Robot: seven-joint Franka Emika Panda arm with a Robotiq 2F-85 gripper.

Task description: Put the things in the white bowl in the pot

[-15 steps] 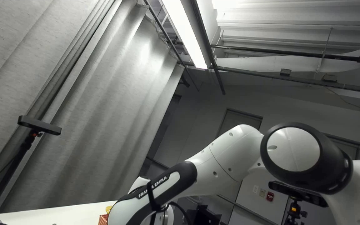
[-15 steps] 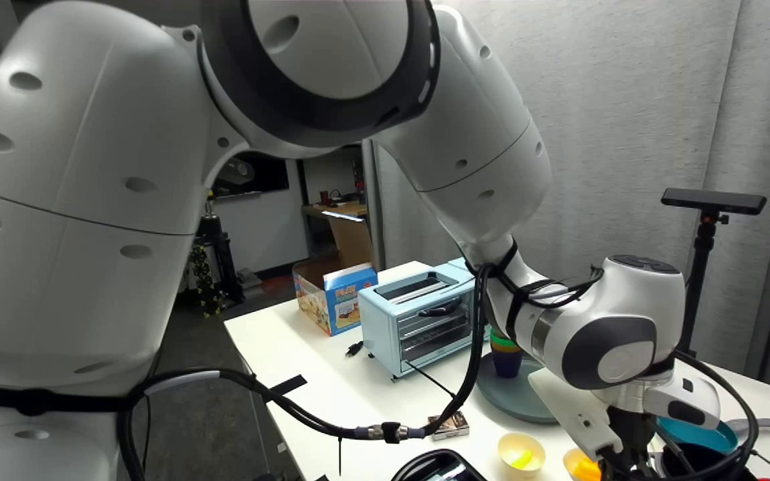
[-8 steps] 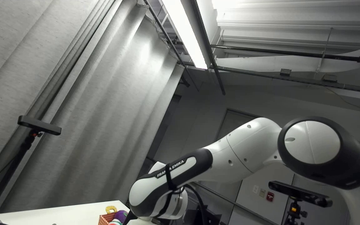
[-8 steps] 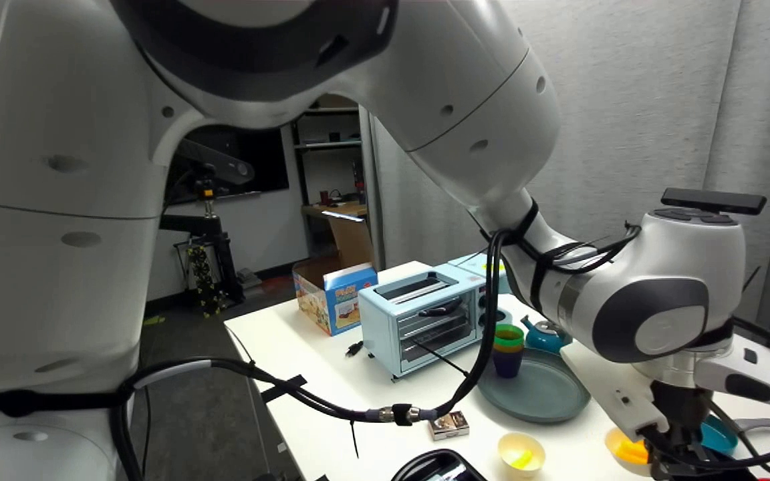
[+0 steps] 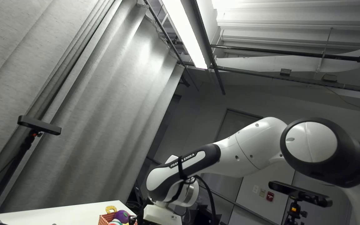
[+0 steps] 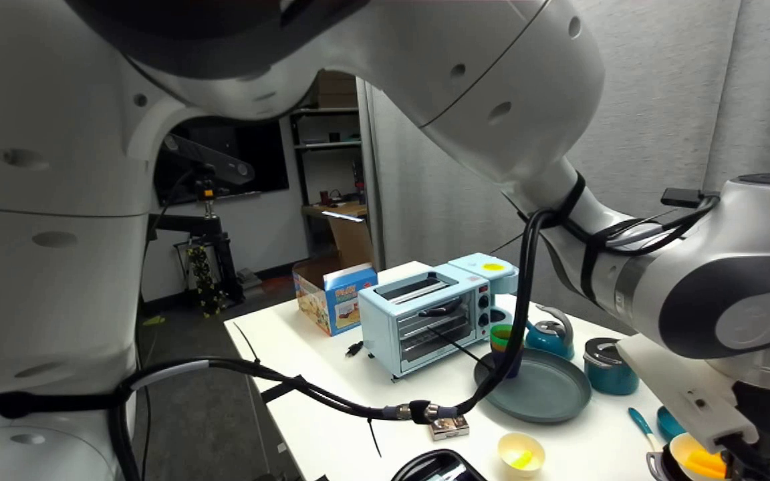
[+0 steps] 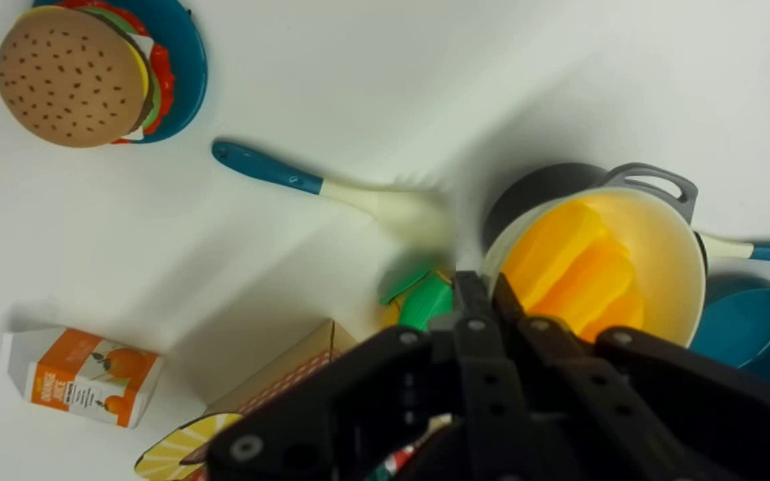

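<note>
Wrist view, jaws pinching white bowl (image 7: pixel 667 270), pot (image 7: pixel 535 188) partly hidden (pan (image 7: pixel 752 327), basket (image 7: pixel 278 384) near)

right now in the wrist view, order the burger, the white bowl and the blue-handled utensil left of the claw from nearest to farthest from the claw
1. white bowl: rim gripped in the claw, bowl extending to the picture's right.
2. blue-handled utensil: up and left of the claw, pale end toward it.
3. burger: top left corner, on a blue dish.
</note>
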